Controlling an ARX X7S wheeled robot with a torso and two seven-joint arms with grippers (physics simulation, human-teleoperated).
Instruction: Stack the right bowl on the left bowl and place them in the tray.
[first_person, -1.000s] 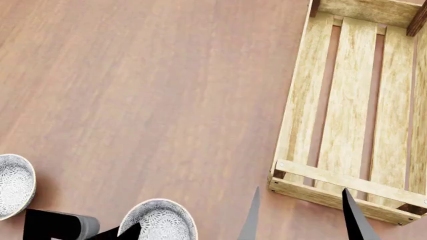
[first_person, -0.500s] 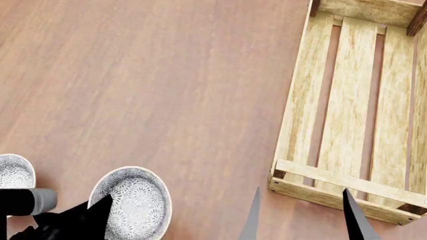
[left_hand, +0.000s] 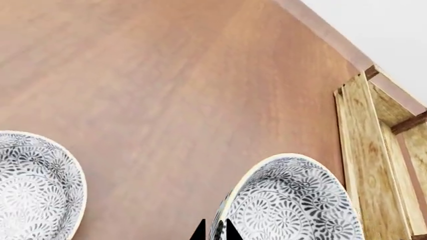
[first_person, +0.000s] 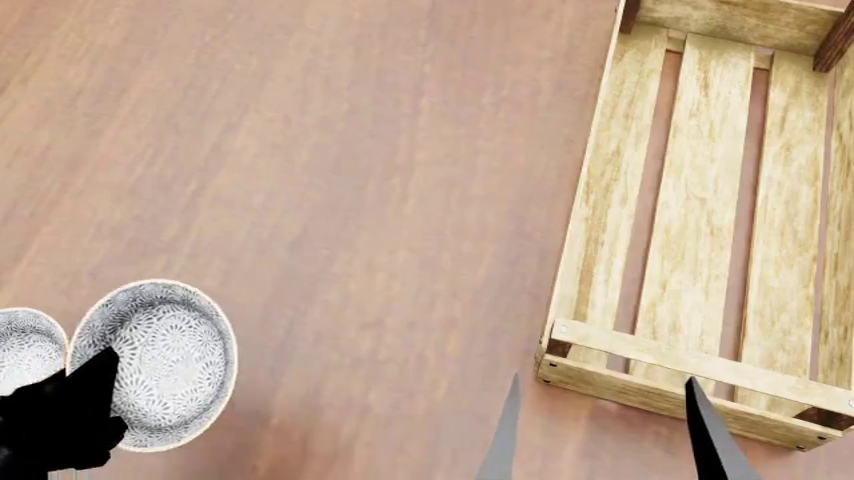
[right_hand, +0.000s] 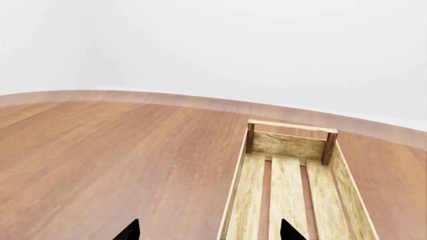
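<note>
You are working over a broad brown table (first_person: 334, 150), and the tray (first_person: 705, 215) is lying at the right of the head frame, empty and well apart from both bowls, so it is waiting as the final drop-off rather than taking part in this step. The right bowl (first_person: 158, 362) is sitting at the lower left of the head frame, just beside the left bowl (first_person: 27, 350), whose rim is cut off by the left edge; that closeness suits a stacking move, since the carried bowl needs to end up above its partner. Your left gripper (left_hand: 215, 231) is pinching the right bowl by its rim: in the left wrist frame the dark fingers (left_hand: 233, 233) are straddling the rim at the bottom edge, closed on it, a hold that is leaving the bowl's underside free to settle into the other. Your right gripper (first_person: 601, 430) is idling at the bottom of the head frame near the tray's near corner, its fingers spread wide and holding nothing, probably parked out of the way.
</note>
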